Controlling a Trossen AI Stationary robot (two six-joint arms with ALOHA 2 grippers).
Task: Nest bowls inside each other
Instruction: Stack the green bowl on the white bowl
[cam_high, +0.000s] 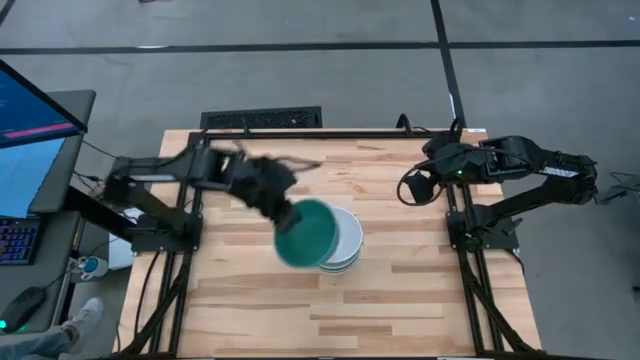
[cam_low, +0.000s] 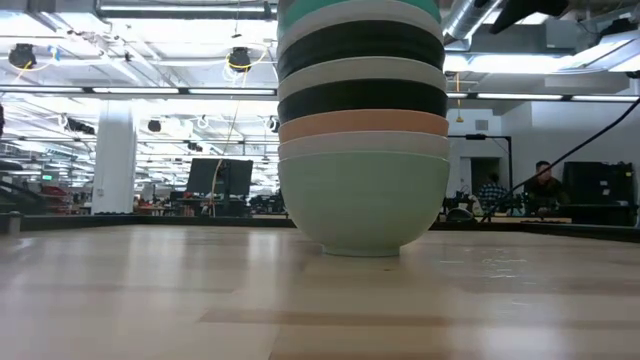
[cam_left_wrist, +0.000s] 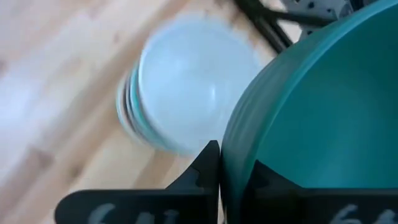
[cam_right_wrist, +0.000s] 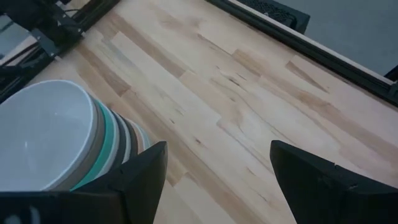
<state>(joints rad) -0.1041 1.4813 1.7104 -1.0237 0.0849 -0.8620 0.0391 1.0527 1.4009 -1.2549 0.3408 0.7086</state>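
While my left gripper (cam_high: 288, 218) is pinched shut on the rim of the dark teal bowl (cam_high: 308, 233), with one finger (cam_left_wrist: 202, 171) outside the wall and the other inside, what matters is how that bowl sits against the stack (cam_high: 342, 243). Seen from above, the bowl hangs tilted just to the left of the stack and overlaps its left edge, so the stack's open white top bowl (cam_left_wrist: 186, 87) lies to my right and a touch lower. As I judge it, the move to come is a short carry rightward, levelling the bowl until its centre stands over the stack's, then lowering. My left arm is plainly the nearer one; my right gripper (cam_right_wrist: 217, 180) waits wide open and empty, well apart over the far right of the table (cam_high: 420, 300).
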